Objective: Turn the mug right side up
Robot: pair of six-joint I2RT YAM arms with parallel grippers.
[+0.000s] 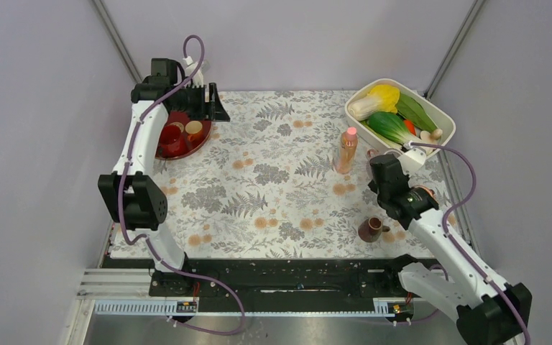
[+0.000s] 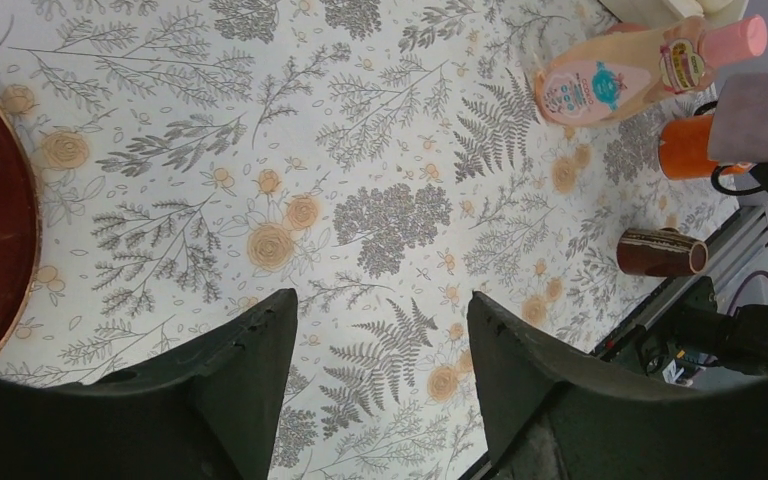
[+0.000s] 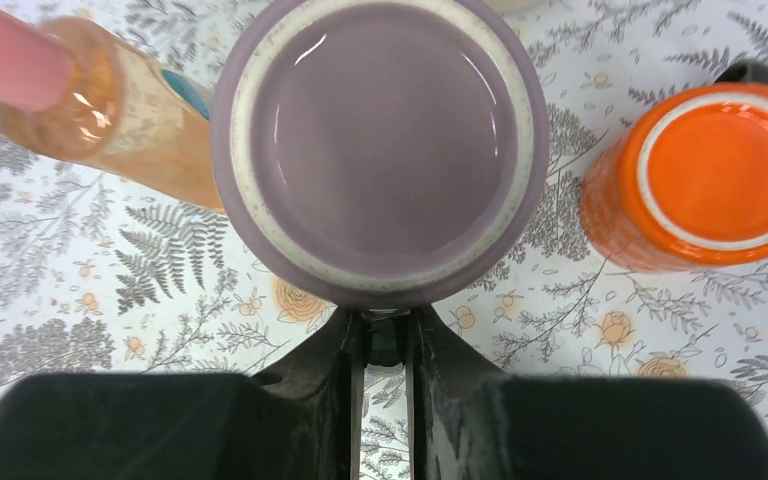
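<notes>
Pinched almost together at the right gripper [image 3: 385,322], with only a thin slot between the fingers and something dark caught in it at the near side of the mug [image 3: 380,150]. Judged to be the handle, though tucked out of sight under the body. Spread wide at the left gripper [image 2: 382,300], holding nothing, hanging over bare tablecloth [image 2: 390,120] well to the left of the work.

Look for the mug mouth down toward the far right of the table, just right of the bottle [image 3: 110,110] and just left of an upturned orange cup [image 3: 720,170]. Cannot tell whether touching either, or whether clear of the cloth.

Expect stiff, fairly heavy ceramic: breakable on a knock, no give under the pads. Expect slip on the smooth, tapered, pale pinkish-mauve glaze; surer bite on the handle, but poorer leverage for rolling over. Note the shallow glossy well in the base, ringed by a rough, speckled, unglazed foot.

Beware the neighbours in the swing: peach plastic with a pink cap on one side, glossy orange glaze with a white foot ring on the other. Matte printed ferns and roses underneath.
</notes>
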